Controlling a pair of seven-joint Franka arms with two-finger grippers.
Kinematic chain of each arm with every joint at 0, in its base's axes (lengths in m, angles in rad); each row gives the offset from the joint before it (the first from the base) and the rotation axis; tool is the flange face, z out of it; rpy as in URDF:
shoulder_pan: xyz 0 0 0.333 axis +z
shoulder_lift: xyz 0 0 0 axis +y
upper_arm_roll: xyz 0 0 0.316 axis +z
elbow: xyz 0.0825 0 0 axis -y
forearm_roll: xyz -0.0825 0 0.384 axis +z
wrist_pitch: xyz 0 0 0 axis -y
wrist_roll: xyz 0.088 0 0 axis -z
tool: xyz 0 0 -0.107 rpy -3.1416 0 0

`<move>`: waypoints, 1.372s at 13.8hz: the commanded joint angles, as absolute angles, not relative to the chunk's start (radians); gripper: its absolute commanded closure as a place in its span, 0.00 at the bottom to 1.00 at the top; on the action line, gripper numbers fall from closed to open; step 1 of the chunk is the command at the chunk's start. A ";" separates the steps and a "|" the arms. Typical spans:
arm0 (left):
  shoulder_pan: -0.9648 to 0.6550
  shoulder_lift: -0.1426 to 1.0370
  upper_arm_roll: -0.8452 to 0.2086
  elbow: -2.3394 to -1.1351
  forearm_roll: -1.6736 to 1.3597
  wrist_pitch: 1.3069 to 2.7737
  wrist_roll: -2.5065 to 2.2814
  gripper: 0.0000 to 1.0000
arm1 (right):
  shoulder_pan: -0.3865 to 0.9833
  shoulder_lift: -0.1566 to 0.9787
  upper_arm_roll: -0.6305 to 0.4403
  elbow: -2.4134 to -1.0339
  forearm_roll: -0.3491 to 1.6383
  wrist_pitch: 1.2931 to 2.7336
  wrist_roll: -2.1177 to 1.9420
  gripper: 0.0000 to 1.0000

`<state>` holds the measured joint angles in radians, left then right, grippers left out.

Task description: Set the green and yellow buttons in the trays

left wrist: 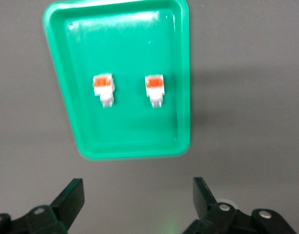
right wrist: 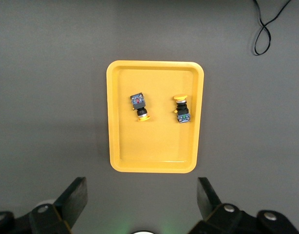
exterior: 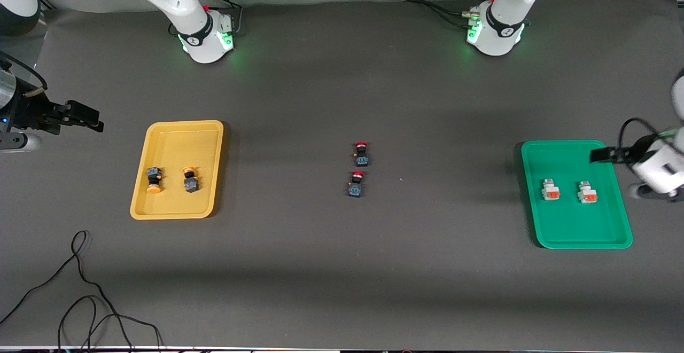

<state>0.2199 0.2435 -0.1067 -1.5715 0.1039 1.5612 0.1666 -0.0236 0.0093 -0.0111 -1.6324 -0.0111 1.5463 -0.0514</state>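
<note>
The yellow tray (exterior: pixel 184 125) (right wrist: pixel 154 144) lies toward the right arm's end and holds two dark buttons with yellow caps (exterior: pixel 154 178) (exterior: pixel 190 178) (right wrist: pixel 140 106) (right wrist: pixel 181 108). Toward the left arm's end, the green tray (exterior: pixel 580 227) (left wrist: pixel 135 129) holds two white buttons with orange faces (exterior: pixel 550 189) (exterior: pixel 587 192) (left wrist: pixel 103 89) (left wrist: pixel 154 88). My left gripper (exterior: pixel 603 155) (left wrist: pixel 137 200) hangs open and empty over the green tray's outer edge. My right gripper (exterior: pixel 93 119) (right wrist: pixel 140 200) hangs open and empty over bare table beside the yellow tray.
Two dark switches with red caps (exterior: pixel 361 153) (exterior: pixel 356 183) sit mid-table between the trays. A loose black cable (exterior: pixel 80 289) (right wrist: pixel 264 29) curls on the mat, nearer to the front camera than the yellow tray. The bases of two other arms stand along the table's top edge.
</note>
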 commanded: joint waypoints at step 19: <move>-0.073 0.230 -0.009 -1.270 0.098 1.183 0.141 0.02 | -0.038 0.015 0.003 -1.609 -0.021 1.522 -0.032 0.00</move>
<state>0.0666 0.2541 -0.1516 -1.2605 0.0996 1.1783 0.1492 -0.0251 0.0093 -0.0111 -1.6307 -0.0111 1.5408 -0.0510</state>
